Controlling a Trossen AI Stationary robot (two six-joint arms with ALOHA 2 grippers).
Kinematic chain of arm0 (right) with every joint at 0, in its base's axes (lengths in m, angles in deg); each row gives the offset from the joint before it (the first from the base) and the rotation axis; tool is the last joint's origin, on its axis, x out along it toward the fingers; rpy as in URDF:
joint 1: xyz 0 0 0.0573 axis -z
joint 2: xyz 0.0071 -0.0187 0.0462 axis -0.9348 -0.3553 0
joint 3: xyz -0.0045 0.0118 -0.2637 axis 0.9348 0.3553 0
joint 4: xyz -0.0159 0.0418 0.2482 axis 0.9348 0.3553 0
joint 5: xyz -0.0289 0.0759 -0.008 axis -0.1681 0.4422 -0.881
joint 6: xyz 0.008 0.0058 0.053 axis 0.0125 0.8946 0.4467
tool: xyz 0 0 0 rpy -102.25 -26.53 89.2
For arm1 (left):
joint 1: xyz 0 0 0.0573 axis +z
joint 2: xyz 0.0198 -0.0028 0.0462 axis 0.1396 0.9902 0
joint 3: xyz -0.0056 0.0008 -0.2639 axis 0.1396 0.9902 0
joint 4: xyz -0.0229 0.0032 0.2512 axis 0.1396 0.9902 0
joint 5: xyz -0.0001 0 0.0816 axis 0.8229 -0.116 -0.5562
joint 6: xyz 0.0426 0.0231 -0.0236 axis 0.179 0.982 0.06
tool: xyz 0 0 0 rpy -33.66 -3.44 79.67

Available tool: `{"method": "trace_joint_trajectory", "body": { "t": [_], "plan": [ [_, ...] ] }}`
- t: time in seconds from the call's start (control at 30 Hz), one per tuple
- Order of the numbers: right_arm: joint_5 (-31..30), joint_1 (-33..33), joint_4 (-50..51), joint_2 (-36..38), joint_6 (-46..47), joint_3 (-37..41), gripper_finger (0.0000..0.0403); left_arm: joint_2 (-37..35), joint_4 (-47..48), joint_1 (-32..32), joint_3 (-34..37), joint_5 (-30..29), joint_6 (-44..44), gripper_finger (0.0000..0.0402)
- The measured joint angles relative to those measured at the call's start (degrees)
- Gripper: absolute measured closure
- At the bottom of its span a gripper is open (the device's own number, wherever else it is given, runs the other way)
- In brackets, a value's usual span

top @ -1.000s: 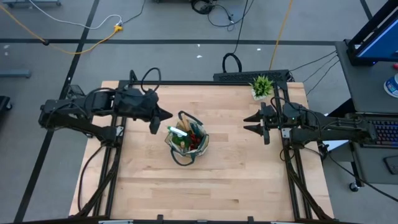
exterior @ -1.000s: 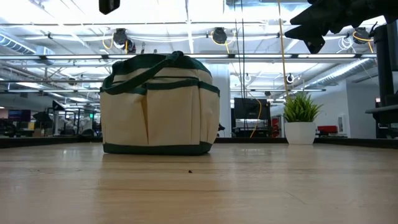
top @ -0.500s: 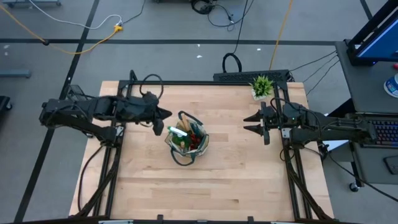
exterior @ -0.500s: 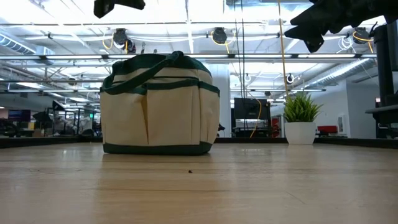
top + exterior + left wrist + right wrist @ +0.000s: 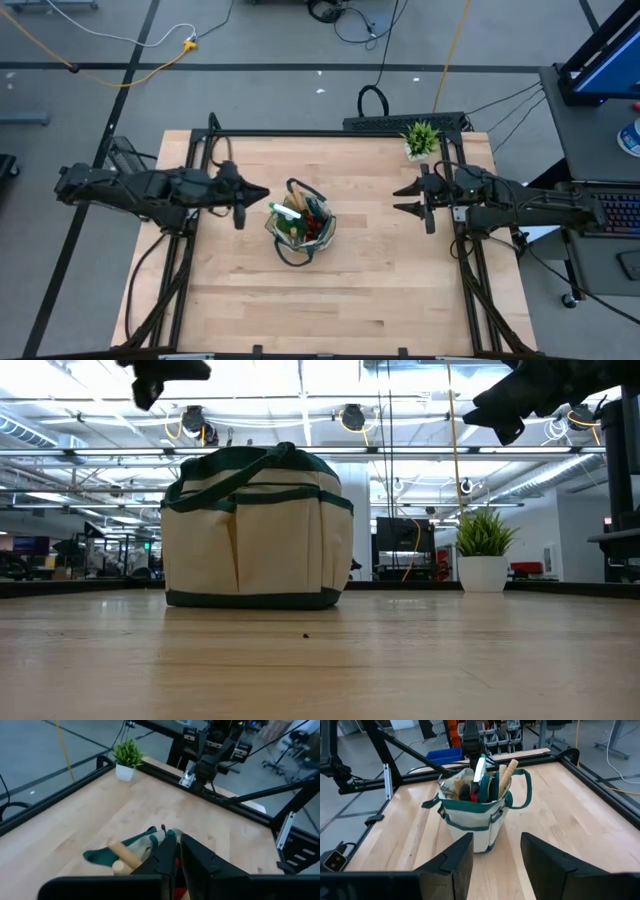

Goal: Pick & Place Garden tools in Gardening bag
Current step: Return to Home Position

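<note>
Near mid-table, gardening bag [image 5: 300,228] stands upright, garden tools [image 5: 485,782] poking from its top | left gripper [image 5: 260,191] hangs just beside bag, fingers pressed together, holding nothing | right gripper [image 5: 400,199] well apart by the right edge, fingers partly open, empty | potted plant [image 5: 421,138] at the far corner behind it.

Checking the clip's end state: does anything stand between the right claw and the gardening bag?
Nothing visible does. The open right claw hangs over the right side of the table, and only bare wood lies between it and the gardening bag. The potted plant stands at the far edge, off that line.
</note>
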Motion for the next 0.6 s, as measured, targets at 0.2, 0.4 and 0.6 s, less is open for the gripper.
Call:
{"method": "trace_joint_trajectory", "body": {
  "t": [0.2,0.4,0.6],
  "plan": [
    [-0.01,0.00,2.08,3.26,-2.14,0.00,0.0248,-10.03,-4.10,-1.17,8.55,0.13,3.00,0.0371],
    [-3.98,0.00,6.07,8.22,-3.40,0.00,0.0248,-19.56,-5.08,-3.93,14.86,0.17,5.25,0.0371],
    [-6.04,0.02,7.97,13.35,-3.68,0.00,0.0248,-28.62,-4.99,-6.61,18.85,0.17,9.09,0.0371]
  ]
}}
